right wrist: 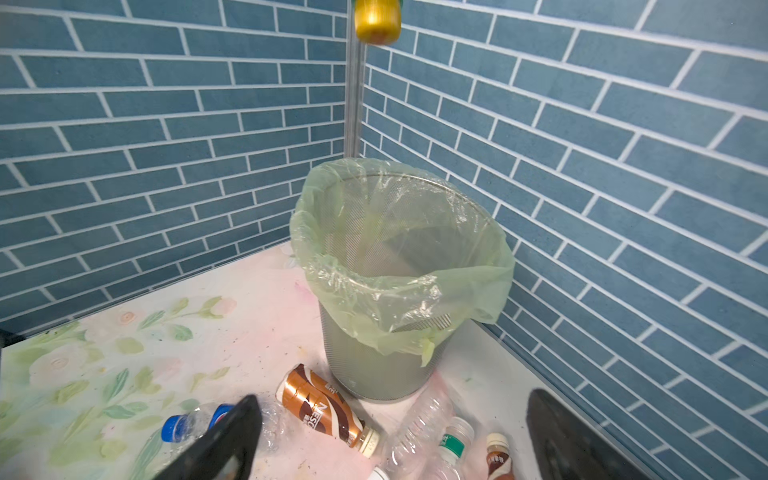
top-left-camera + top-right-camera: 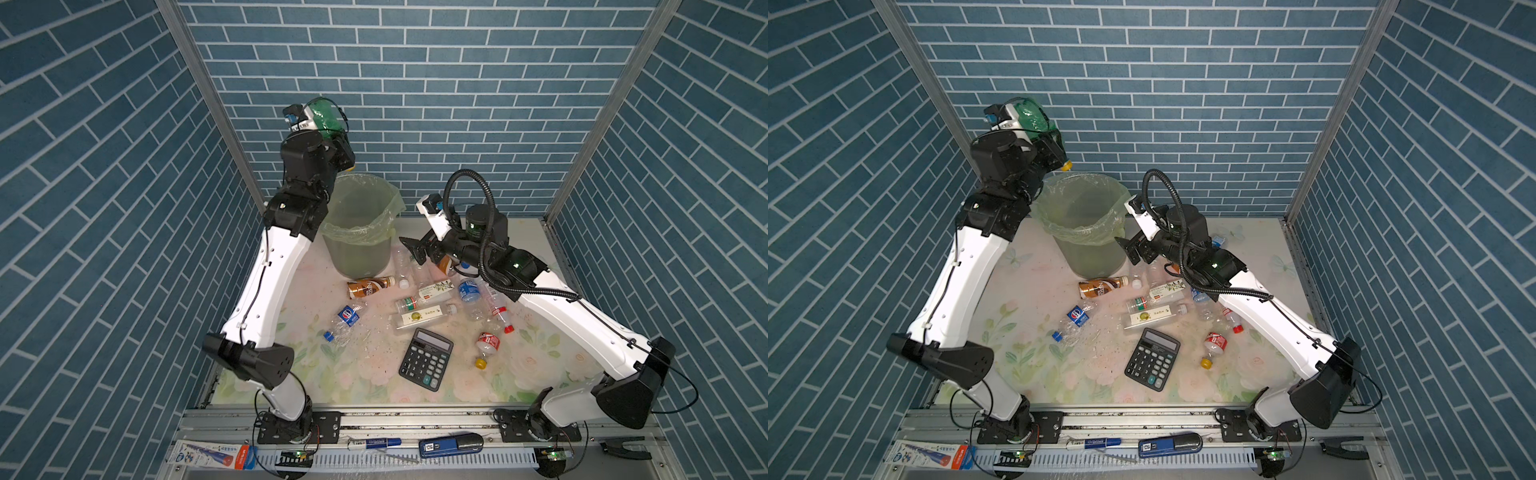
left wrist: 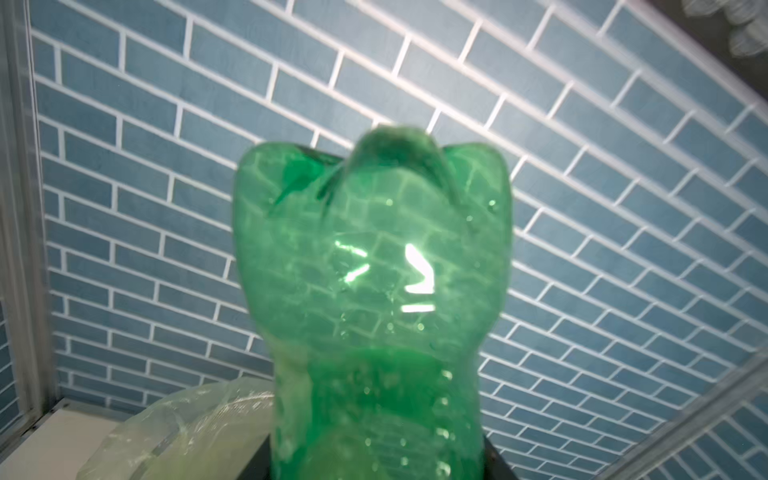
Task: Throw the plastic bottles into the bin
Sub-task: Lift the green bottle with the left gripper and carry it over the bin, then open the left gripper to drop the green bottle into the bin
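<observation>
Left pincer [image 2: 338, 143]: we see it closed on the green bottle [image 2: 328, 118], held cap down, high over the bin [image 2: 357, 259].
Right pincer [image 2: 411, 249]: jaws spread wide and empty, high over bottles by the bin's base.
Bin: we find it at the counter's [image 2: 519, 374] far left corner, bag folded over its rim.
Loose bottles [image 2: 419, 316]: lying mid-counter, between bin and calculator [image 2: 426, 359]; a brown bottle [image 2: 370, 286] lies just beside the bin's base.
Calculator: toward the near edge.
</observation>
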Controlling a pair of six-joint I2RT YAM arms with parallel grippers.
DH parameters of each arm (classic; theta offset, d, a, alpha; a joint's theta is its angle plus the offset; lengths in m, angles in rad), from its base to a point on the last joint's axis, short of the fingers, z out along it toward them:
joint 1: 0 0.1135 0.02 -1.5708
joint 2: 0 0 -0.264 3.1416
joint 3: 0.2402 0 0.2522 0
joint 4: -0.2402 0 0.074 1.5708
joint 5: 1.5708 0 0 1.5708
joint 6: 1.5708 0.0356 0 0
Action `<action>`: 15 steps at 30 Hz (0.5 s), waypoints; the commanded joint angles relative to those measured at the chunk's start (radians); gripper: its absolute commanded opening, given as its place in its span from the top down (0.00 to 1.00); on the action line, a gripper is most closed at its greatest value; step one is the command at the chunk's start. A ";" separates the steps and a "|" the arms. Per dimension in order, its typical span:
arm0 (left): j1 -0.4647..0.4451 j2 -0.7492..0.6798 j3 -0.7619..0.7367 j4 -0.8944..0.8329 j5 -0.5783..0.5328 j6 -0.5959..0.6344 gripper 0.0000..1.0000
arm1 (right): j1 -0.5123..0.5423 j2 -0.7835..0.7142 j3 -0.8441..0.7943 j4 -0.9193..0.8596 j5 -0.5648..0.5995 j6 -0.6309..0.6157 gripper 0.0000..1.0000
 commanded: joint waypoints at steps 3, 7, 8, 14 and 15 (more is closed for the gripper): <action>-0.003 0.304 0.406 -0.449 -0.024 0.023 0.05 | -0.008 -0.049 -0.014 -0.015 0.028 -0.006 0.01; -0.023 0.266 0.366 -0.410 -0.030 0.036 0.01 | -0.033 -0.061 -0.033 -0.013 0.034 0.026 0.01; -0.027 0.226 0.300 -0.366 -0.031 0.040 0.01 | -0.042 -0.062 -0.035 -0.016 0.034 0.040 0.01; -0.057 0.078 0.092 -0.252 -0.013 0.065 0.01 | -0.106 -0.067 -0.053 -0.021 0.053 0.127 0.01; -0.064 0.069 0.083 -0.251 -0.008 0.072 0.01 | -0.115 -0.067 -0.054 -0.024 0.061 0.137 0.01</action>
